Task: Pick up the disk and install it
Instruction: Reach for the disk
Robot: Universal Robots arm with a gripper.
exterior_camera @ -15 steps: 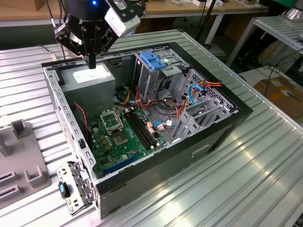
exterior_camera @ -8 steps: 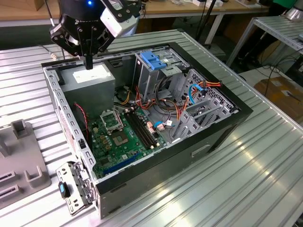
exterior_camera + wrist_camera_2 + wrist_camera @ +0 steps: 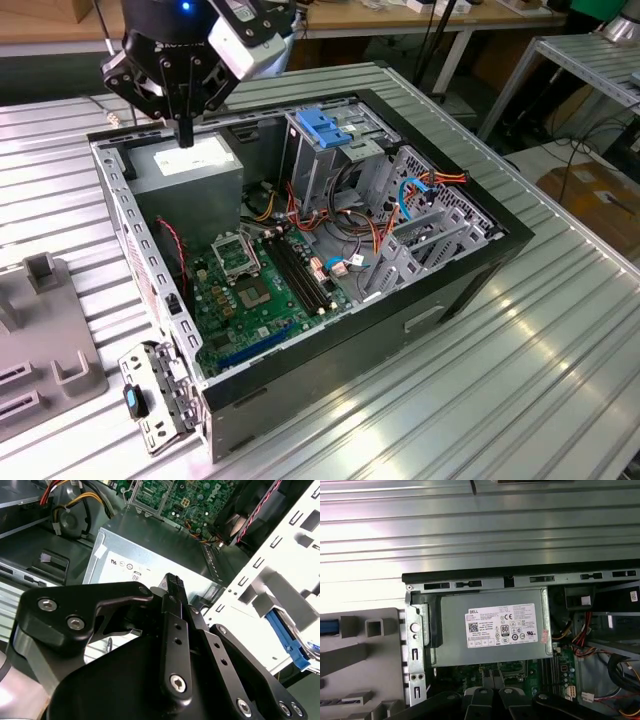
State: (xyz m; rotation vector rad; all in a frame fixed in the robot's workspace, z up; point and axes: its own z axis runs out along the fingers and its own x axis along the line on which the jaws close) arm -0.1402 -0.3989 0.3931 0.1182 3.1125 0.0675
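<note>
The disk (image 3: 329, 627) appears as a sliver of light blue in the first wrist view. It looks like the carrier rail, and it lies in the grey moulded fixture (image 3: 370, 645) just outside the case (image 3: 520, 572). Too little of it is visible to tell how it sits.

The case's perforated sheet-metal wall stands between the disk and the gripper (image 3: 185, 135). The gripper hangs above the open case, just over the power supply (image 3: 190, 170) and well apart from the disk. In both wrist views its black, ribbed fingers (image 3: 172, 585) are clenched together with nothing held between them.

The power supply is a smooth silver box with a white label, set in the corner of the case nearest the fixture. Deeper in the case lies the green motherboard (image 3: 250, 290), and beyond it stands a drive cage (image 3: 330, 165) of folded bare steel, capped by a blue plastic latch (image 3: 325, 128). Red, orange and blue cables (image 3: 350, 235) tangle around the cage's foot. The case rests on a ribbed aluminium table (image 3: 480, 380), with the fixture (image 3: 45, 340) alongside it.
</note>
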